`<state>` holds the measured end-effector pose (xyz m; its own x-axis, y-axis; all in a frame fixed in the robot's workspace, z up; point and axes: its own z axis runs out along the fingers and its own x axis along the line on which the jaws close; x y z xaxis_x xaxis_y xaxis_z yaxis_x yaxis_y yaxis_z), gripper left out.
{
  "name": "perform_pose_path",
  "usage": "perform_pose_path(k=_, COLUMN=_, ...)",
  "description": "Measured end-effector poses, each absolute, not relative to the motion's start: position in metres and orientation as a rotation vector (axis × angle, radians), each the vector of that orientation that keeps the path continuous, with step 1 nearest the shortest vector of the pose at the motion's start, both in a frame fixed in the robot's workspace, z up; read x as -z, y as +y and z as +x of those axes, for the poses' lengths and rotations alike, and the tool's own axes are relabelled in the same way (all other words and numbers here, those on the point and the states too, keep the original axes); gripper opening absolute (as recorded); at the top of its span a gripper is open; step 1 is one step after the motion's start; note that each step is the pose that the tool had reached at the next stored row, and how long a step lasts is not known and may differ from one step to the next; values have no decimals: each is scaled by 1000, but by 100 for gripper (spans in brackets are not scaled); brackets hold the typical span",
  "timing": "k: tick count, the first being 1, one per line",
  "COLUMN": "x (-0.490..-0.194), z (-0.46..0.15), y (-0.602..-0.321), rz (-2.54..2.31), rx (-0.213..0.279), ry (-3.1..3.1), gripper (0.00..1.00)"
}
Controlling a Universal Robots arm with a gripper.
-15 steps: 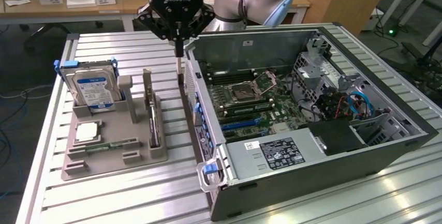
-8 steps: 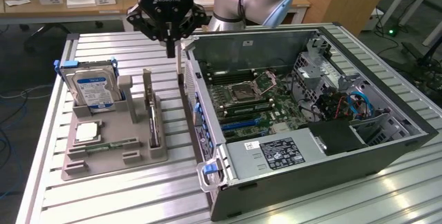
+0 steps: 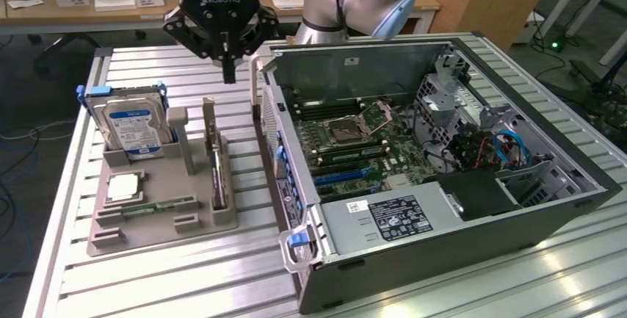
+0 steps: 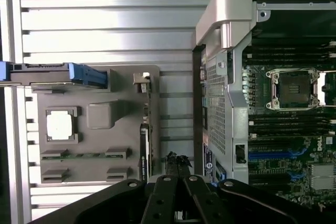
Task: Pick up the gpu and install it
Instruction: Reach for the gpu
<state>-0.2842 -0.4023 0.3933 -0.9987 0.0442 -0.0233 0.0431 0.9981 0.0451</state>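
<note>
The gpu (image 3: 216,175) stands on edge in a slot of the grey holder tray (image 3: 147,233), its pale bracket end pointing up. From the wrist view the gpu (image 4: 146,140) is a thin dark strip on the holder tray (image 4: 105,145). My gripper (image 3: 229,74) hangs in the air above and beyond the card's far end, between the tray and the computer case. Its fingers are shut together with nothing between them. In the wrist view the gripper (image 4: 177,162) has its tips just beside the card's edge.
The open computer case (image 3: 392,259) lies on the exterior view's right, motherboard (image 3: 357,142) exposed, its near wall close to the tray. The tray also holds a silver hard drive (image 3: 132,127) with a blue label, a processor chip (image 3: 125,186) and a green memory stick (image 3: 157,206).
</note>
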Motion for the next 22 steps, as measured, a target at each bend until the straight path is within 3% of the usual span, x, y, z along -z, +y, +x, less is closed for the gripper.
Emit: perform_pose_path(k=22, x=-393, z=-327, y=-403, rz=65, rx=-70, ry=3116, gripper=11)
